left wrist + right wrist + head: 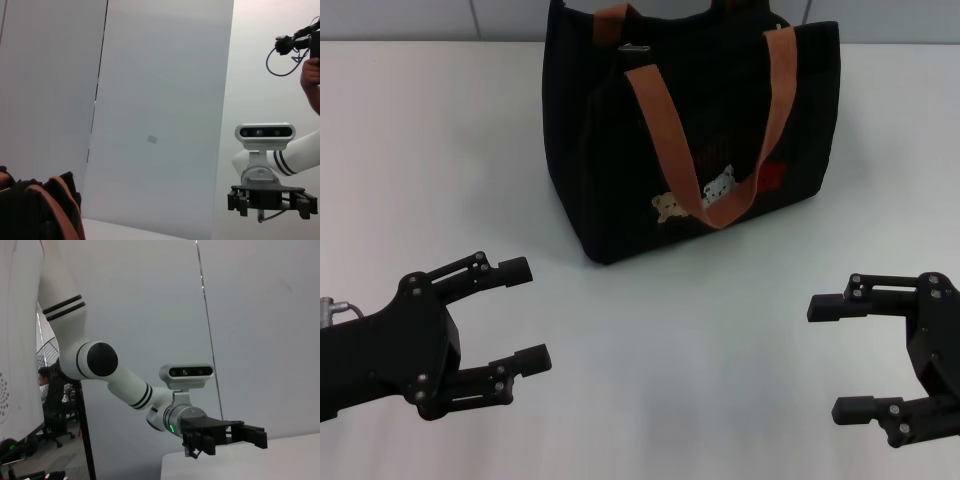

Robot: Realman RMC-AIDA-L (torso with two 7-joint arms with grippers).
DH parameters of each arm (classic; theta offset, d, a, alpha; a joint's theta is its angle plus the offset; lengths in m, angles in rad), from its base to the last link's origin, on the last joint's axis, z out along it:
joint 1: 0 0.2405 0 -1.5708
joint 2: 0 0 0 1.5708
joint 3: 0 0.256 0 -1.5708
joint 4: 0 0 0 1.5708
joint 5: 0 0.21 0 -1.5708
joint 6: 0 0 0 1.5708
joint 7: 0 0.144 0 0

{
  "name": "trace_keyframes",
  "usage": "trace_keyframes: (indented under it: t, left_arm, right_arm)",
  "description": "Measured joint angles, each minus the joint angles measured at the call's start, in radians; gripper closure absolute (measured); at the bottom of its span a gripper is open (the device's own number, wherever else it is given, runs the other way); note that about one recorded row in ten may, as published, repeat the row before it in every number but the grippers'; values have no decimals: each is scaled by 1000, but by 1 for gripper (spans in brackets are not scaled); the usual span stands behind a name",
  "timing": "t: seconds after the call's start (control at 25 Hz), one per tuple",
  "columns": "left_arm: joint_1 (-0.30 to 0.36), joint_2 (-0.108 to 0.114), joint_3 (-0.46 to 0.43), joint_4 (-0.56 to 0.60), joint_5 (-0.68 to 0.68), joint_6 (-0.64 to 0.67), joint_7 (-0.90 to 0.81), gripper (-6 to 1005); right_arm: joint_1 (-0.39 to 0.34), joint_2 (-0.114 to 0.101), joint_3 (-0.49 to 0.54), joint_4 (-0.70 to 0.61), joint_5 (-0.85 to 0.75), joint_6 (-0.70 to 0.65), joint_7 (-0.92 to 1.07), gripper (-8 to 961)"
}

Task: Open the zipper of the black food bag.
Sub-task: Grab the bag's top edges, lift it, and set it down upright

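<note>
Both sets of jaws stand apart w/ nothing between them: left gripper (520,315) low on the left side of the head view, fingers pointing toward the middle of the table (440,140); right gripper (840,358) low on the right, fingers pointing back toward the left one. Neither touches anything; both sit well apart from the bag and from each other. Black food bag (620,150) stands upright at the far middle of the white table, approx. centred between the two arms, turned a bit so one corner faces the robot. Two orange-brown straps hang over it; the front strap (665,135) droops down the front face in a loop. Bear patches (695,198) sit low on the front, a red mark (775,176) beside them toward the right. Zipper (636,47) runs along the bag's top edge, silver slider showing near the left end; can't tell how far it is closed. Left wrist view catches a corner of the bag w/ a strap, plus the right gripper farther off. Right wrist view shows the left arm (120,380) w/ its fingers spread over the table edge.
</note>
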Motion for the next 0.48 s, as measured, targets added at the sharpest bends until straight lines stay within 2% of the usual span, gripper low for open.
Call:
trace_keyframes:
  t: [0.48]
  left_arm:
    - [-4, -12, -2, -1, 9, -31, -1, 171]
  right_arm:
    - [-5, -1, 3, 3, 5, -1, -1, 188]
